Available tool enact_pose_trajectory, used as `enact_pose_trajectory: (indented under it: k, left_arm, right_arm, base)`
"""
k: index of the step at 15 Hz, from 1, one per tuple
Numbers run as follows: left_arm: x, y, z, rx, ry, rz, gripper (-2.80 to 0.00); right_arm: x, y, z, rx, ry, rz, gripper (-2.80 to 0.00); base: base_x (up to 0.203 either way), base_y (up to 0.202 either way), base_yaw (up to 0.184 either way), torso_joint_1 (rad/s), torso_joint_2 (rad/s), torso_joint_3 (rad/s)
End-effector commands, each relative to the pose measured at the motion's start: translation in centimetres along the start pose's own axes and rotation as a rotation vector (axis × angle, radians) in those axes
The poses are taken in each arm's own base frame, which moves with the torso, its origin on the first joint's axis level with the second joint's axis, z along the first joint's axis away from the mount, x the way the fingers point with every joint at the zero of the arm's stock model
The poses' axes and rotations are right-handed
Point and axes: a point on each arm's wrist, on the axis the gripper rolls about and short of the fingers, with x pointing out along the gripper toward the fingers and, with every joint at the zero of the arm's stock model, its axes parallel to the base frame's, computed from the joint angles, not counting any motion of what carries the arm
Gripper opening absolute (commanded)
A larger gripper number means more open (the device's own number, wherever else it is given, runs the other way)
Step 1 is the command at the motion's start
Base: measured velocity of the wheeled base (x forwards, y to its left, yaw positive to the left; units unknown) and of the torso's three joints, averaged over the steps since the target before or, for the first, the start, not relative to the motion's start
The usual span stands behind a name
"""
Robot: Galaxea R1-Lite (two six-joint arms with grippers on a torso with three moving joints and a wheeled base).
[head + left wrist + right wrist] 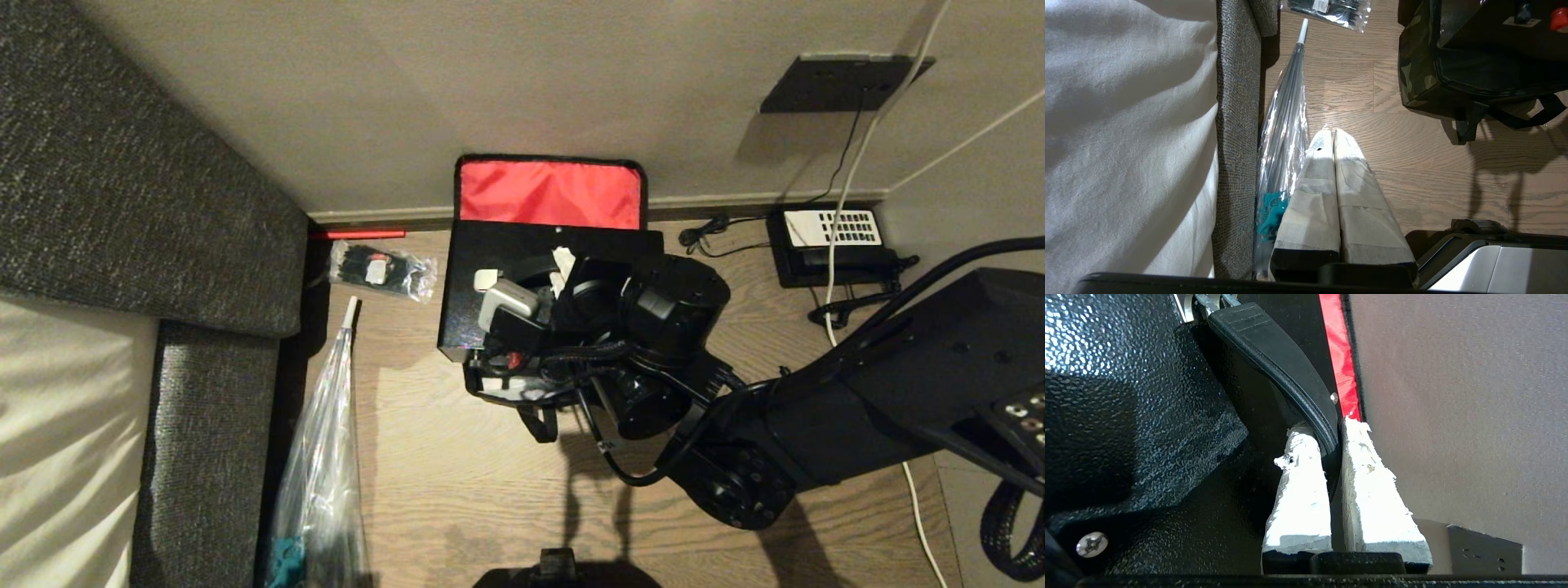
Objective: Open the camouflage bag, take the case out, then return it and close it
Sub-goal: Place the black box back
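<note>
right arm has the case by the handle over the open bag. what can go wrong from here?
1. The right gripper pinches only the tip of the case's handle, so the case may swing or slip out.
2. The case sits skewed over the camouflage bag, so an edge may catch the rim.
3. The red-lined lid leans on the wall and could flop forward.

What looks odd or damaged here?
The white padding on the right gripper fingers is frayed and ragged at the tips, where they pinch the case handle. Nothing looks spilled.
</note>
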Motion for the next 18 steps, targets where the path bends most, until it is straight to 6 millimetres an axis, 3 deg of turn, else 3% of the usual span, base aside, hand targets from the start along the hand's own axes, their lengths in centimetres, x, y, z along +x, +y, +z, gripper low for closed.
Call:
enact_pose_trajectory:
  k: [1, 8, 13, 18]
  left_arm:
    - [0.0, 0.0, -0.1, 0.0, 0.003, 0.001, -2.8]
    - [0.0, 0.0, -0.1, 0.0, 0.003, 0.001, -2.8]
    - [0.0, 0.0, -0.1, 0.0, 0.003, 0.001, -2.8]
    - [0.0, 0.0, -0.1, 0.0, 0.003, 0.001, -2.8]
  right_arm:
    - [0.1, 0.6, -0.4, -0.008, 0.011, 0.008, -2.8]
    - [0.3, 0.9, -1.4, -0.004, 0.033, 0.016, -2.8]
    - [0.2, -0.6, -1.7, 0.006, 0.039, -0.004, -2.8]
    - [-0.1, 0.3, -1.9, -0.009, 0.04, 0.023, -2.8]
  base:
    - [0.0, 0.0, 0.0, 0.0, 0.0, 0.0]
    - [0.0, 0.0, 0.0, 0.0, 0.0, 0.0]
    - [0.0, 0.0, 0.0, 0.0, 0.0, 0.0]
    - [0.0, 0.0, 0.0, 0.0, 0.0, 0.0]
